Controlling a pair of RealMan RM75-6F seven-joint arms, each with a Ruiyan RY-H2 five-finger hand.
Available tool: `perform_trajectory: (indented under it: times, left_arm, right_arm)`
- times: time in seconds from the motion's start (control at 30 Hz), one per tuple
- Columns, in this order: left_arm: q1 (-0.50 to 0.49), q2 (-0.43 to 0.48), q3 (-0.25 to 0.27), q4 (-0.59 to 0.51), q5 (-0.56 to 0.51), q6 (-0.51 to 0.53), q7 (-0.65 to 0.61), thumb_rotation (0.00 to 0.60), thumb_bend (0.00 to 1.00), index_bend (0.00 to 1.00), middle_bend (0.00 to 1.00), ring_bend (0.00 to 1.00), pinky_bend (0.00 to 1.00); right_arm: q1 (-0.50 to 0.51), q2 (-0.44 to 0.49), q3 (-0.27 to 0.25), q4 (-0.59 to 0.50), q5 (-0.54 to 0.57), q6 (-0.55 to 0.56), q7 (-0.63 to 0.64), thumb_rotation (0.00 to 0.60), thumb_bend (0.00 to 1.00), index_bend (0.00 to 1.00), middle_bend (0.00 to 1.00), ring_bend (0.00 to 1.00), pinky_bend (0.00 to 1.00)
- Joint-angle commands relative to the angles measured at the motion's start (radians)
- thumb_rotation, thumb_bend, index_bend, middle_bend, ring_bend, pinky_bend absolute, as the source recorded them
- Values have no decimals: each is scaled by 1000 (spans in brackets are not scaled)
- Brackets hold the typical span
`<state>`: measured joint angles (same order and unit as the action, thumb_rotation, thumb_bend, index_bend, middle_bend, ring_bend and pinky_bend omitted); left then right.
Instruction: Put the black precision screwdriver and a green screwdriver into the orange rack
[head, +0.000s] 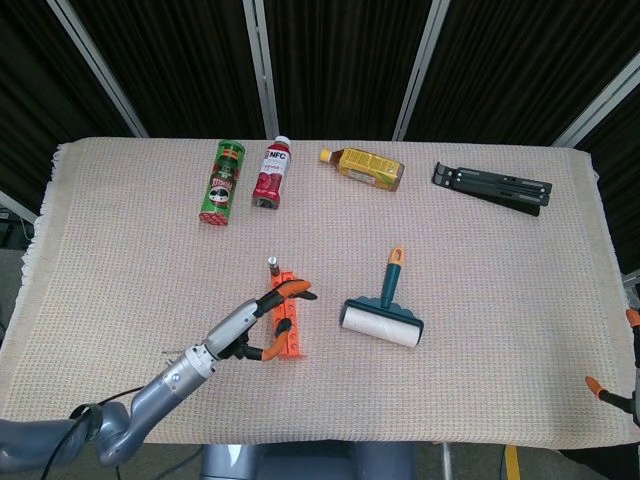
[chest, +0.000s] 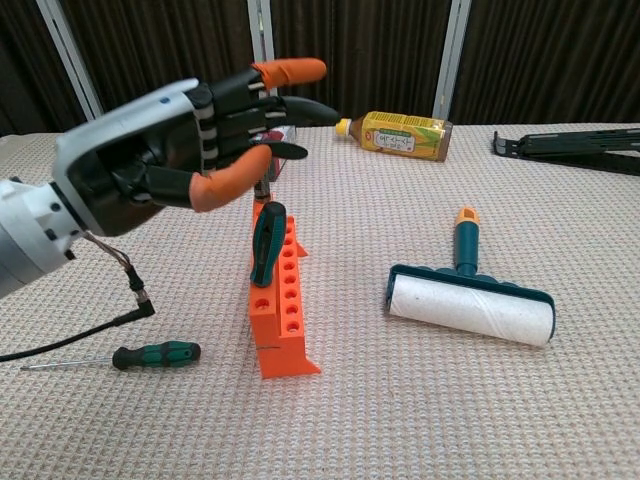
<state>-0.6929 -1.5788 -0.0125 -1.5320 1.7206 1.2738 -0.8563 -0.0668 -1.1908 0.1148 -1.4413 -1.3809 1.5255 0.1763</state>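
The orange rack (chest: 283, 330) (head: 291, 332) stands at the table's middle front. A green-and-black screwdriver (chest: 267, 243) stands upright in one of its holes. The black precision screwdriver (head: 271, 265) with a silver cap stands at the rack's far end. My left hand (chest: 190, 150) (head: 248, 322) hovers above and left of the rack with its fingers spread, holding nothing. A second green screwdriver (chest: 160, 354) lies flat on the cloth left of the rack. Only orange fingertips of my right hand (head: 610, 392) show at the right edge, apart from each other.
A lint roller (head: 383, 318) lies right of the rack. Along the back lie a green chip can (head: 221, 183), a red bottle (head: 271, 173), a yellow tea bottle (head: 368, 168) and a black folding stand (head: 492, 187).
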Motion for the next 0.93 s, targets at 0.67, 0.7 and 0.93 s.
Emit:
perform_trajectory:
  times: [0.67,0.7,0.93]
  left_arm:
    - [373,387,26,-179,-166,349,701,600,414,246,125,0,40]
    - [390,396,31,-177,-181,354,715,600,414,250,128,0,38]
    - [481,444,74,-188,-301,321,769,600,415,263,115,0,11]
  right_arm:
    - [50,44,5,-63,-25,-34,-112,600,0,0,0,0,0]
    - [52,46,6,-67,-27,-34,-118,600,0,0,0,0,0]
    - [70,45,4,-89,-33,-46,-163,600,0,0,0,0,0]
